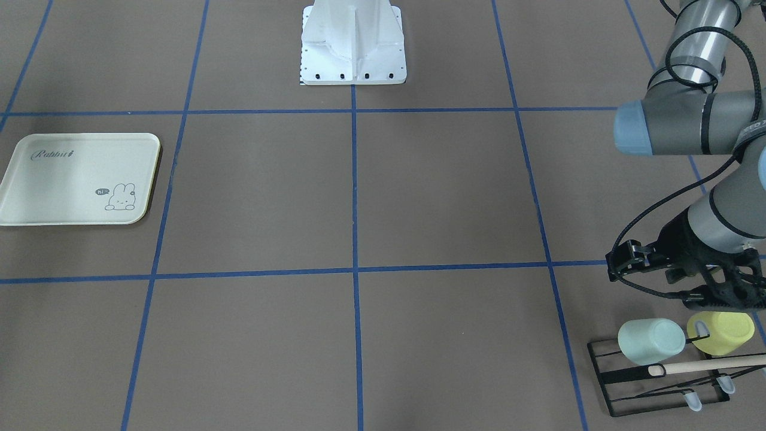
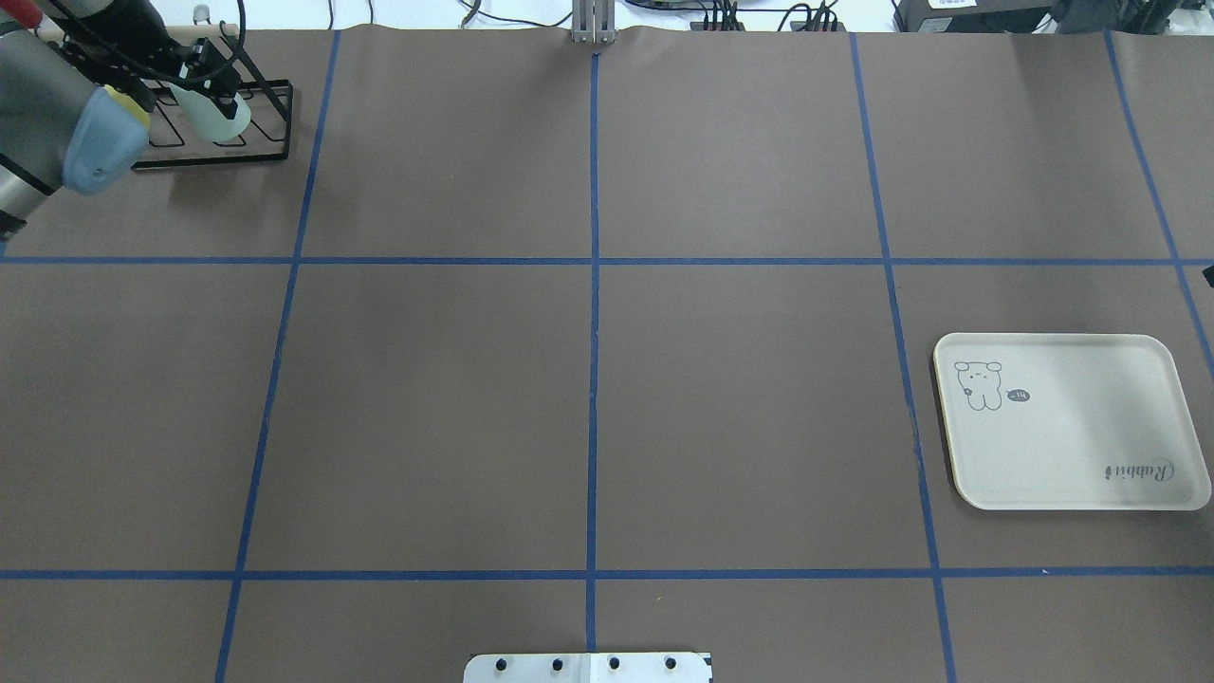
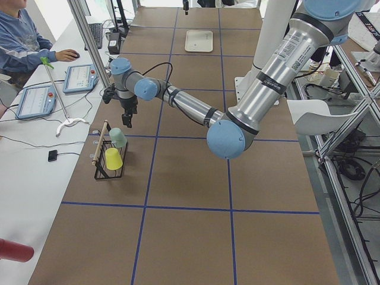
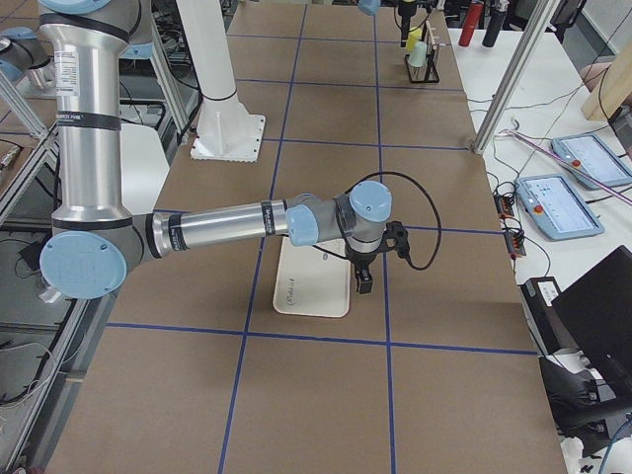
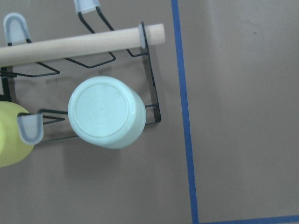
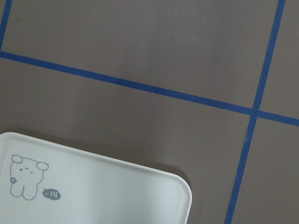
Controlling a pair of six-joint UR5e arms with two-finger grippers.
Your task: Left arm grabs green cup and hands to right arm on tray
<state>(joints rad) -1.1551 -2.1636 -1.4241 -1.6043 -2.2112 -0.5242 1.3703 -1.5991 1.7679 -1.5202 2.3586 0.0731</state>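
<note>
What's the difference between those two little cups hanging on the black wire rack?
Colour: the green cup is pale mint, while the yellow cup is a bright yellow-green. Place: the green cup sits at the end of the rack nearer the table's middle, the yellow cup nearer the table's edge. Shared: both are plain, handleless and of like size, and both rest tilted, base up, over the rack's prongs.

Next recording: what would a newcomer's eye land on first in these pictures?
The green cup and a yellow-green cup perch tilted on a black wire rack in the table corner on the robot's left, with the left arm hanging above them. At the opposite end lies the tray with its bunny drawing, the right arm hanging off beside it.
</note>
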